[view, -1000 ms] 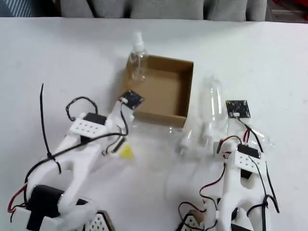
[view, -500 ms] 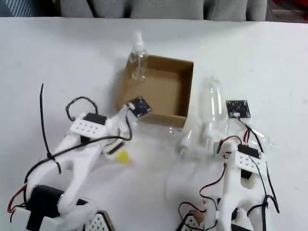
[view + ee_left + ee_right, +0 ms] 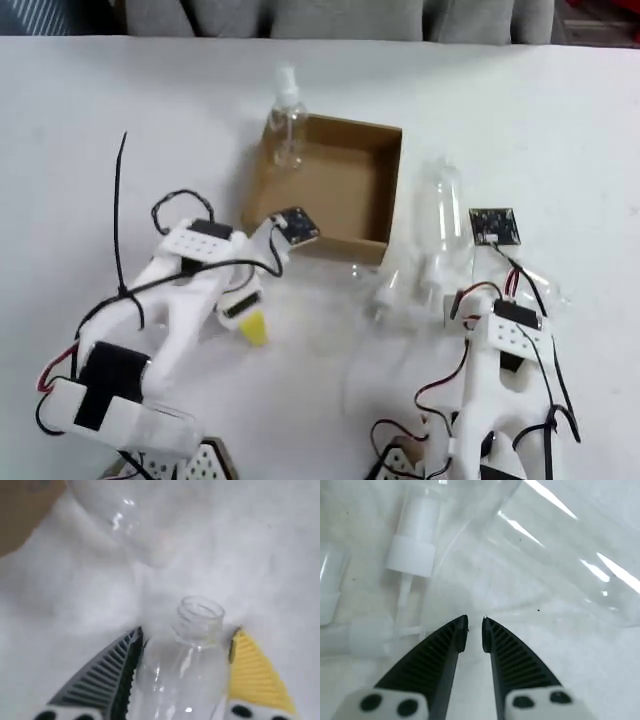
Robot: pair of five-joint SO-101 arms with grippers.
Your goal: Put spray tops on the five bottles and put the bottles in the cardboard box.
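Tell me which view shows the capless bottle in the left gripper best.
The left wrist view: the capless bottle, open neck up close, sits between the left gripper's fingers. In the high view the arm largely covers it. The right wrist view faces spray tops and other clear plastic.

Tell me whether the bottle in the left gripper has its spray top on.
Off. The bottle in the left gripper shows a bare, open neck.

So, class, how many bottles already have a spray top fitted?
1: an upright bottle at the cardboard box's far left corner. More may hide in the clear heap nearby.
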